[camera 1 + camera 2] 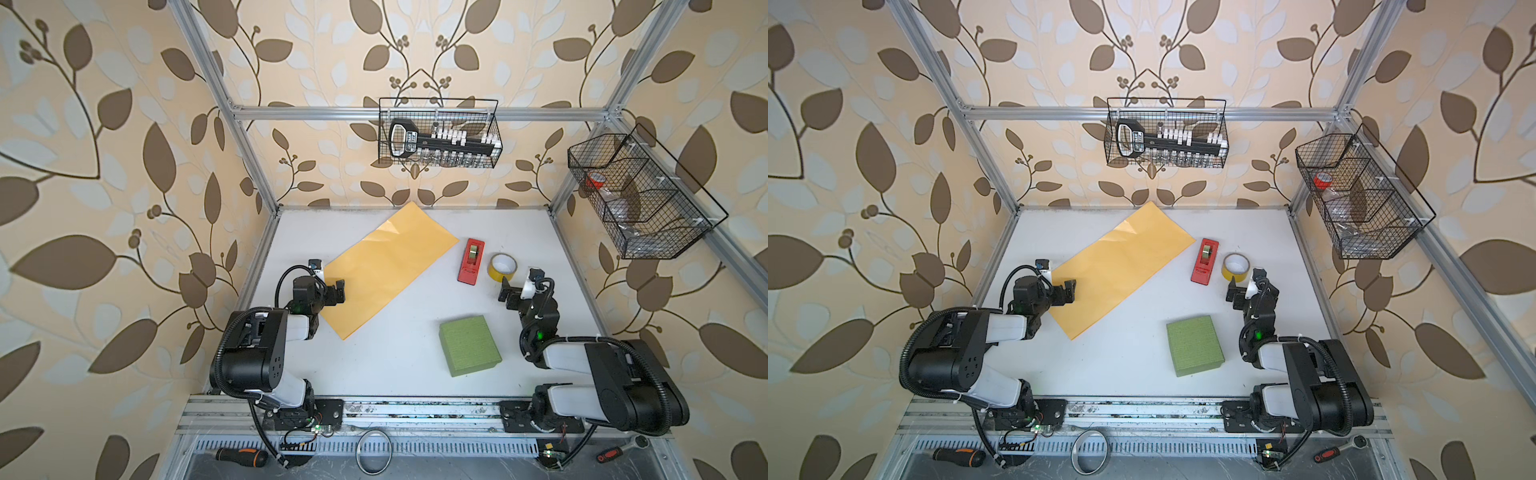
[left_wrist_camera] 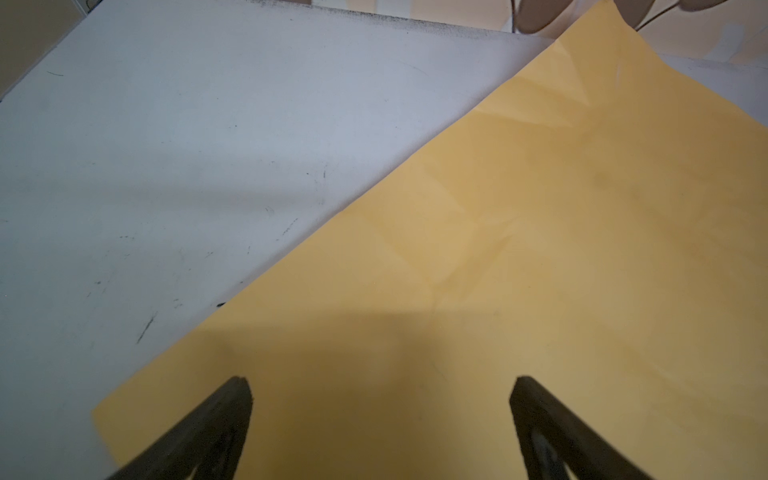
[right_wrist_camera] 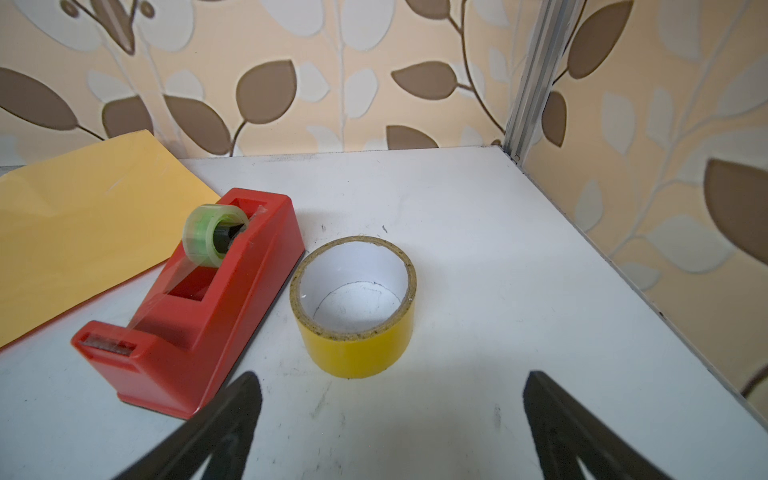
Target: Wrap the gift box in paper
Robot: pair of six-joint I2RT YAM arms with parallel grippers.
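Green gift box (image 1: 469,345) sits on the bench (image 1: 395,374), front right, bare. The paper (image 1: 390,268) lies flat, diagonal, well apart. Left fingers (image 2: 226,415) spread wide above its near end; right fingers (image 3: 237,411) spread, empty, near the yellow tape roll (image 3: 353,332).

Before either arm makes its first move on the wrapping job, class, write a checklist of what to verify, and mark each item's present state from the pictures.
1. Left gripper open and empty, over one end of the paper: ok.
2. Right gripper open and empty: ok.
3. Paper spread on the table, nothing lying on it: ok.
4. Gift box sitting on the paper: not ok; it is on bare table, apart from the sheet.
5. Tape dispenser and tape roll off the paper: ok.
6. Whether the left gripper touches the paper: cannot tell.
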